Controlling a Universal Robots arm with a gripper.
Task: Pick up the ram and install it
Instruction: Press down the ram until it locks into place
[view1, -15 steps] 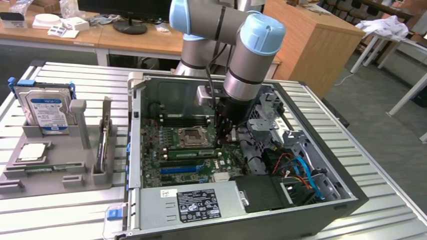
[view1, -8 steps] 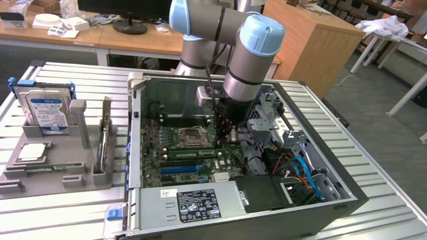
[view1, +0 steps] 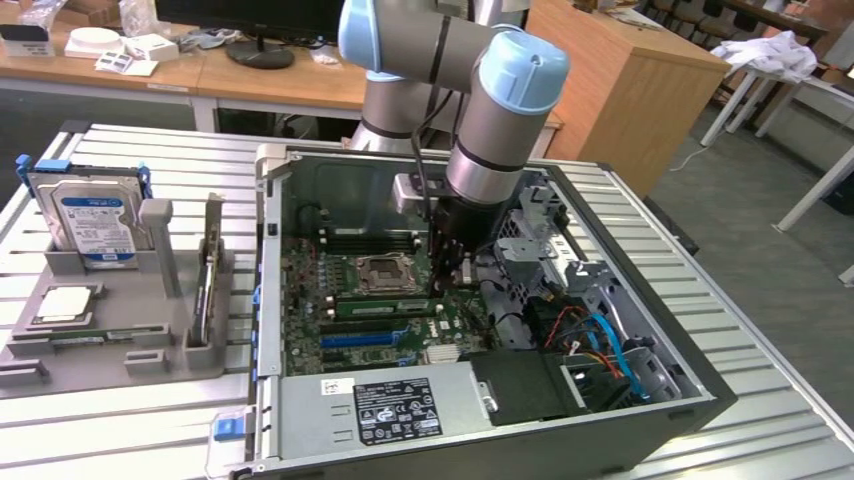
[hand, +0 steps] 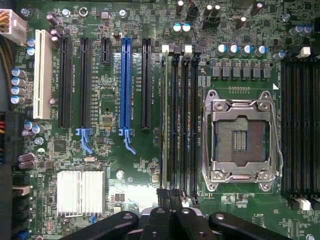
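Ram (hand: 165, 115) sits in 1 motherboard slot (hand: 165, 165); the gripper (hand: 170, 196), pressed together and holding nothing, hovers just above it.

The ram (hand: 165, 115) stands in a motherboard (view1: 350, 300) slot beside the socket (hand: 239, 139).

Green motherboard (hand: 150, 165), one blue slot (hand: 125, 85) among black ones, blue-labelled hard drive (view1: 94, 225), grey tray (view1: 80, 350).
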